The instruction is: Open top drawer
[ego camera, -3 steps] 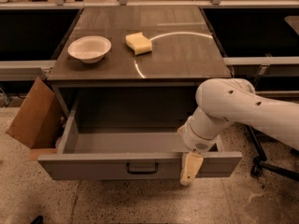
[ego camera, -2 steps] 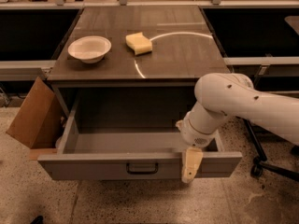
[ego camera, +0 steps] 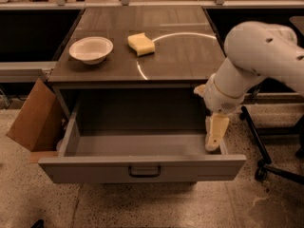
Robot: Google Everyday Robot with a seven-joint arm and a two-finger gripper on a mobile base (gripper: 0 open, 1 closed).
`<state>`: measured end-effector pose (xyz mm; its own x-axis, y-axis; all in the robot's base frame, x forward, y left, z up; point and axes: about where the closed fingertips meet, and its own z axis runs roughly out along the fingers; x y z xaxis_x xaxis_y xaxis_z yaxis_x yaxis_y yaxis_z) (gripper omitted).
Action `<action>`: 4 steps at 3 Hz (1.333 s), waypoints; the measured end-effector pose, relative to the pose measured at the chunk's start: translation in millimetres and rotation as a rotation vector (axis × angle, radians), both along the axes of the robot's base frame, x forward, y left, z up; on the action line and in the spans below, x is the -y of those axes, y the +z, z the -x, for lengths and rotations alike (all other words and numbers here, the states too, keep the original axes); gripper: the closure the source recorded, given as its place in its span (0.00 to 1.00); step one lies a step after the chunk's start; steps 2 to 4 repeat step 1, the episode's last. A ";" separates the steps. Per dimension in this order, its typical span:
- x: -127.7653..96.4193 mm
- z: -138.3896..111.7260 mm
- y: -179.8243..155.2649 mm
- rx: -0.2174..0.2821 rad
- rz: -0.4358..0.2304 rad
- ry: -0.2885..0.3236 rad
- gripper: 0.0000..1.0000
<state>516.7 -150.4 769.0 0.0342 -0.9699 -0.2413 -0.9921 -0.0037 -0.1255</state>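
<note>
**Desk:** Where is the top drawer (ego camera: 142,167)?

**Photographer:** It stands open under the worktop (ego camera: 180,61), drawn well out toward the camera. It is a grey, flat-fronted box with smooth matte walls, and no contents are visible in the part of the inside that shows. A small dark bar handle (ego camera: 144,171) sits at the centre of the front panel.

**Desk:** And the gripper (ego camera: 214,132)?

**Photographer:** It hangs over the drawer's right side, toward the front, pointing straight down. Its cream-coloured tip is above the right side wall. It is spread open, but I cannot tell whether it touches the wall. It is well apart from the handle.

**Desk:** What is the arm's pose?

**Photographer:** The arm (ego camera: 259,51) is white, rounded and glossy. It enters from the right edge above the worktop's corner and bends down at a thick wrist joint above the drawer.

**Desk:** What else is there?

**Photographer:** The worktop is dark with a wood grain, and a pale curved line runs across it. A shallow white bowl (ego camera: 90,50) sits upright at the left. A yellow sponge block (ego camera: 141,43) lies near it toward the middle, not touching it. A brown cardboard box (ego camera: 35,118) leans tilted against the cabinet's left side. The floor (ego camera: 142,205) is speckled stone. A black wheeled chair base (ego camera: 266,167) stands to the right.
</note>
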 end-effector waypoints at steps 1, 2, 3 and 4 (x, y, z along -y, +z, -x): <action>10.8 -20.7 68.1 0.108 0.050 0.014 0.00; 10.8 -20.7 68.1 0.108 0.050 0.014 0.00; 10.8 -20.7 68.1 0.108 0.050 0.014 0.00; 10.8 -20.7 68.1 0.108 0.050 0.014 0.00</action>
